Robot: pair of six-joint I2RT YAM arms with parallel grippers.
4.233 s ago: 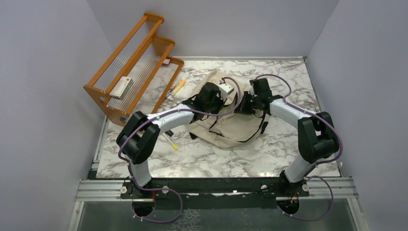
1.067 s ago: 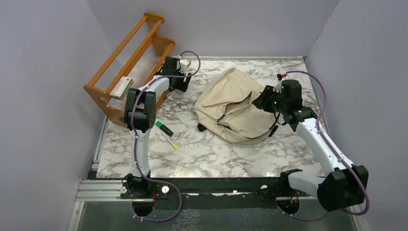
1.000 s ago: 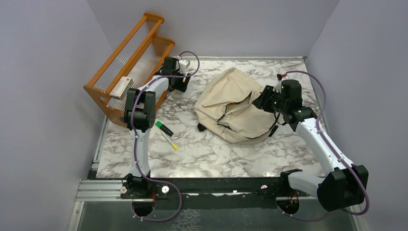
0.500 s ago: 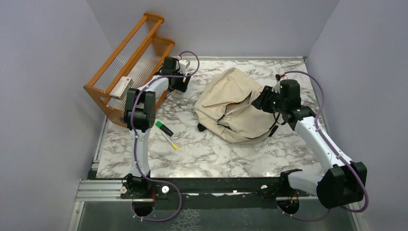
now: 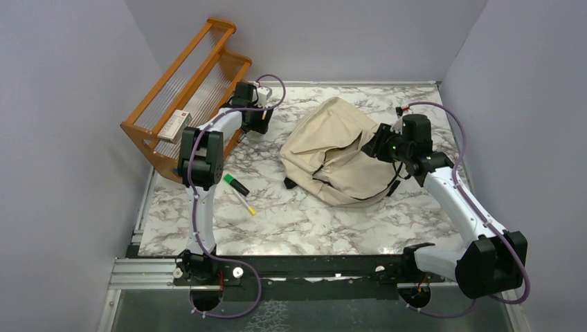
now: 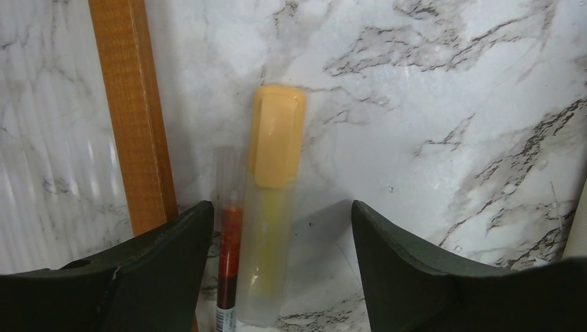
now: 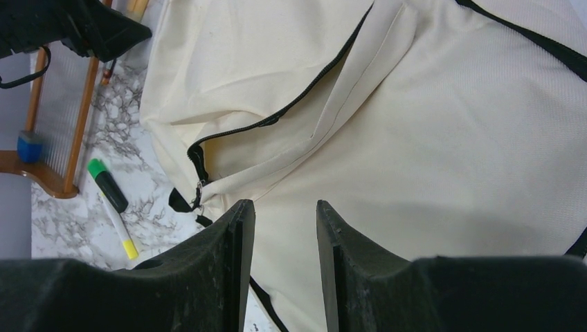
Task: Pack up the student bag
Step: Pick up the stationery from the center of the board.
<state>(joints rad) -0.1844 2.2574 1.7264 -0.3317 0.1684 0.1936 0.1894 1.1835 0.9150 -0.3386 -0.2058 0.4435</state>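
Observation:
The student bag (image 5: 332, 152) is a cream canvas backpack lying in the middle of the marble table, its black zipper (image 7: 277, 117) partly undone. My right gripper (image 5: 376, 144) hovers over the bag's right side. In the right wrist view it (image 7: 285, 204) stands open with a narrow gap, mostly bag cloth (image 7: 429, 124) showing beyond it. My left gripper (image 5: 255, 126) is down at the foot of the wooden rack. In the left wrist view it (image 6: 280, 207) is open, straddling an orange-capped highlighter (image 6: 270, 207) and a thin red pen (image 6: 228, 256) that lie side by side.
The orange wooden rack (image 5: 187, 90) stands at the back left with a small box (image 5: 174, 125) on its shelf; its rail (image 6: 131, 124) lies just left of the red pen. A green-capped marker (image 5: 237, 185) and a yellow-tipped pen (image 5: 244, 202) lie left of the bag.
Since the oldest frame both arms have left the bag: the left went to the rack, the right drew back to the right. In the last second the left jaws narrowed a little.

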